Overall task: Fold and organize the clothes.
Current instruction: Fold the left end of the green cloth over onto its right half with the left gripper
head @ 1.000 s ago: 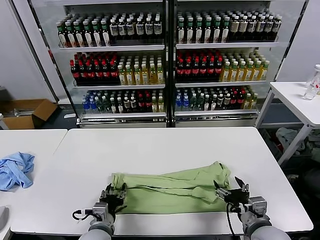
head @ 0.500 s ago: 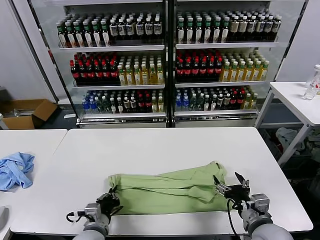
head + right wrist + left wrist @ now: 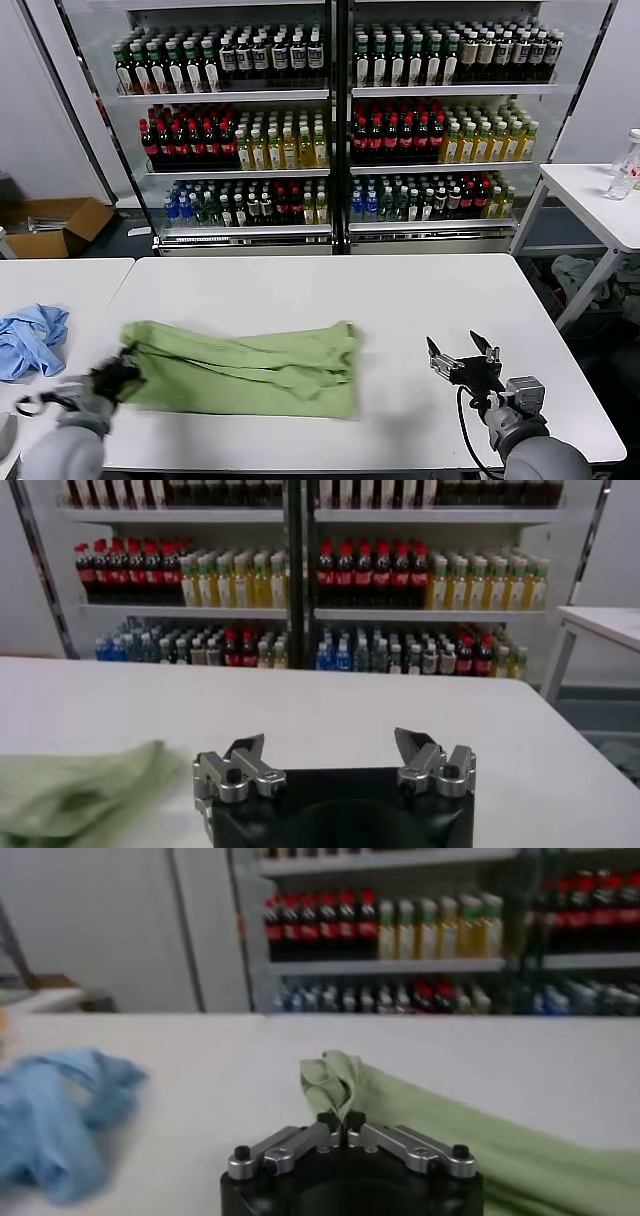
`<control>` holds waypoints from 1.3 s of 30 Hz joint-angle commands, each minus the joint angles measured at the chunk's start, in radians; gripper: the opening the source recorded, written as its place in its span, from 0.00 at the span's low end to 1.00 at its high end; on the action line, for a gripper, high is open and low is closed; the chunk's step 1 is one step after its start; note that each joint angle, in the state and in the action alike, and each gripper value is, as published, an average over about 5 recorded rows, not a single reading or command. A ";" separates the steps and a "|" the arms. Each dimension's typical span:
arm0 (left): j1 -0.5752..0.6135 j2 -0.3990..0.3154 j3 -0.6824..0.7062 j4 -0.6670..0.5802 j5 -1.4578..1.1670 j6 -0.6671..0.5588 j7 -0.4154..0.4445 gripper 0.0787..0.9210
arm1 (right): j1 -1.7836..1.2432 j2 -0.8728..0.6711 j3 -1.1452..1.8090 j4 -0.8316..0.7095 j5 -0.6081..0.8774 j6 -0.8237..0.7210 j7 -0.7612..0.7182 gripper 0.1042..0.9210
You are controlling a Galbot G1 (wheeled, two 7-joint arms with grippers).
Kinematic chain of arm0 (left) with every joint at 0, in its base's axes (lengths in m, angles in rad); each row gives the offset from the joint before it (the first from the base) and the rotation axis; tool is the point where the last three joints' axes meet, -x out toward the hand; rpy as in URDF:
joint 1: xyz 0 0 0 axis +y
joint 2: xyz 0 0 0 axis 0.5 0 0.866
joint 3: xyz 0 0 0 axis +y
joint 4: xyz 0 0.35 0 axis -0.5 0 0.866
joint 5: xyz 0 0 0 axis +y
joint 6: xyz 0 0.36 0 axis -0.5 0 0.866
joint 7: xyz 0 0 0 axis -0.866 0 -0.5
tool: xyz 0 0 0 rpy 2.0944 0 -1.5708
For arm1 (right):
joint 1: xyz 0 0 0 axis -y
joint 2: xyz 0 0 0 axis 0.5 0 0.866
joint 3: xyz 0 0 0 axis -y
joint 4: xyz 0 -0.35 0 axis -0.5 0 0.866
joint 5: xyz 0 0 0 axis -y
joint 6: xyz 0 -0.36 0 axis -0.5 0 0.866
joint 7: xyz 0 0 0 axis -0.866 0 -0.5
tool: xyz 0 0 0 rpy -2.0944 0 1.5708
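Shelves of bottled drinks (image 3: 330, 120) are filling the wall behind the white surface (image 3: 330, 290) where the work is going on. Taking the light green T-shirt (image 3: 245, 368) as the landmark: it is lying on the near half of the surface as a long, narrow band, folded lengthwise, with no sleeve sticking out and the checkered print not showing.

The left claw (image 3: 120, 370) is at the shirt's left end, and in the left wrist view the left claw (image 3: 341, 1119) is showing its fingers together, clamped on a bunched corner of the green cloth. The right claw (image 3: 462, 352) is hovering to the right of the shirt, well apart from its right end, with its fingers spread and nothing between them; the right wrist view confirms this, with the right claw (image 3: 332, 752) gaping and only a corner of the T-shirt (image 3: 80, 785) off to one side.

A light blue garment (image 3: 30, 338) is lying crumpled beyond the shirt's left end, on the neighbouring surface.

Judging from how things lie, the lengthwise folding looks done, while the crosswise fold, bringing 1 end over the other into a compact stack, is not yet made. The band is also wrinkled along its upper edge, so some smoothing is probably left too.
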 commanded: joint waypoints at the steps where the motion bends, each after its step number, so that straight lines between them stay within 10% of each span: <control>1: 0.003 0.006 -0.157 -0.194 -0.623 0.108 -0.006 0.02 | 0.012 -0.011 -0.009 0.000 0.008 0.010 -0.001 0.88; 8: 0.028 -0.216 0.072 -0.391 -0.778 0.111 -0.014 0.02 | 0.010 -0.020 -0.011 -0.006 0.006 0.018 -0.004 0.88; 16: -0.094 -0.312 0.334 -0.253 -0.623 0.098 -0.027 0.02 | 0.031 -0.014 -0.027 -0.024 0.004 0.021 -0.006 0.88; 26: -0.169 -0.283 0.486 -0.134 -0.320 0.116 0.067 0.04 | 0.042 -0.005 -0.023 -0.033 0.005 0.021 -0.006 0.88; 39: -0.022 -0.150 0.273 -0.220 0.143 0.044 0.010 0.50 | 0.053 0.012 -0.020 -0.048 0.005 0.025 -0.008 0.88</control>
